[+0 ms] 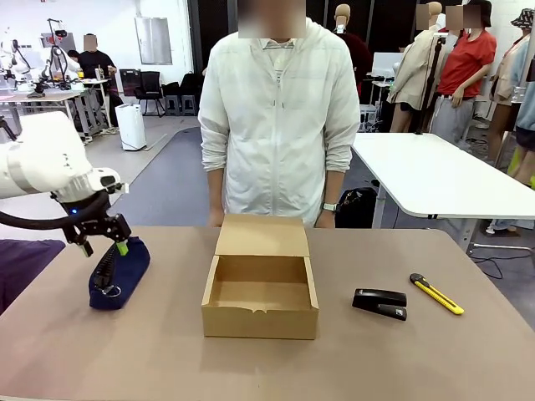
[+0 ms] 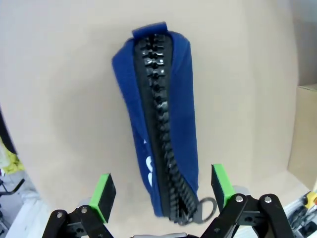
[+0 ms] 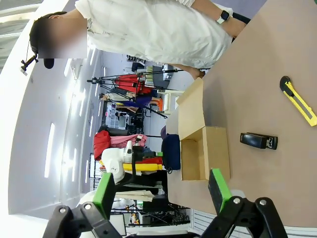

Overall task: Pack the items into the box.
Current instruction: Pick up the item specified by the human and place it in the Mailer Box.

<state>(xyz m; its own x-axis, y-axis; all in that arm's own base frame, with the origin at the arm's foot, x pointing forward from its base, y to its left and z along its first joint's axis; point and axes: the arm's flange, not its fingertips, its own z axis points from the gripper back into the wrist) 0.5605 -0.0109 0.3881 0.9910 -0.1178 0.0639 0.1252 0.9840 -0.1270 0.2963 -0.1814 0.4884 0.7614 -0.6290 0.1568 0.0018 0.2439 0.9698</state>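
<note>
Step in hand: picking up the first item. Nothing is packed yet. The box [image 1: 259,324] sits mid-surface with nothing in it and its flap lid [image 1: 262,236] folded back toward the person.

Left gripper [image 2: 162,191] is wide open and low over the pouch [image 2: 173,99] at the left end of the surface [image 1: 125,351]. The green pads [image 2: 104,196] straddle the ring-pull end, one on each side, neither pressing the fabric as far as we can tell. Right gripper [image 3: 162,191] is also open, holds nothing and hangs well above the surface, looking across at the box.

The utility knife [image 1: 435,293] lies flat at the far right, just beside the black stapler [image 1: 380,302] but not touching it.

Next move, our read: close across the pouch's width, lift it, carry it right and set it down inside the box walls. The pouch looks much narrower than the box, but its long axis needs lining up first.

Materials:
- Pouch: soft navy fabric, rounded tube shape, with a chunky black zip [image 2: 158,109] along the top and a metal ring pull [image 2: 207,208]. We expect it to squash and sag under grip.
- Box: plain brown cardboard, shallow, with stiff thin walls.
- Knife: slim, hard yellow-and-black plastic with a low profile. It's probably awkward to pinch off the surface.
- Surface: matte brown, smooth.
</note>
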